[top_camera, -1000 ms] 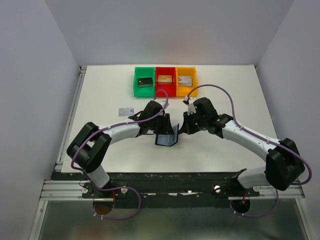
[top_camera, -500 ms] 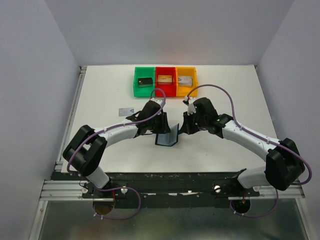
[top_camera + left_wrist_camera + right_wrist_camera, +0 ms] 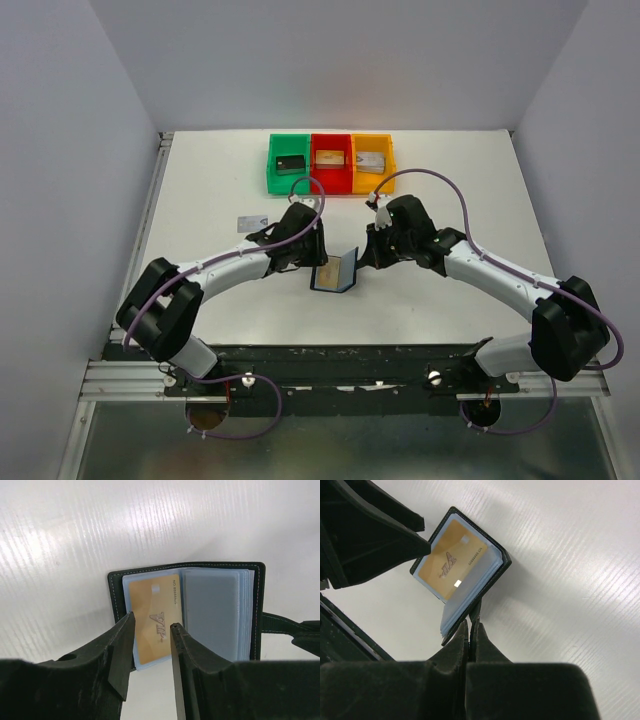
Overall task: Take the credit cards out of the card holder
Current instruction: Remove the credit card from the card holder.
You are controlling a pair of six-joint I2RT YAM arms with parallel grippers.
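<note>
White table (image 3: 220, 180), card holder (image 3: 335, 272) opening leftward

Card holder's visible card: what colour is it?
The credit card is tan-gold, shown best in the left wrist view.

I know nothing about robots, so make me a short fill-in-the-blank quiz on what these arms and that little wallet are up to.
The right gripper is pinched ___ on the cover of the card holder.
The left gripper has its jaws ___ beside the card holder.
The credit card showing in the sleeve is ___ in colour.
The middle bin at the back is ___.
Missing words: shut, open, gold, red.
</note>
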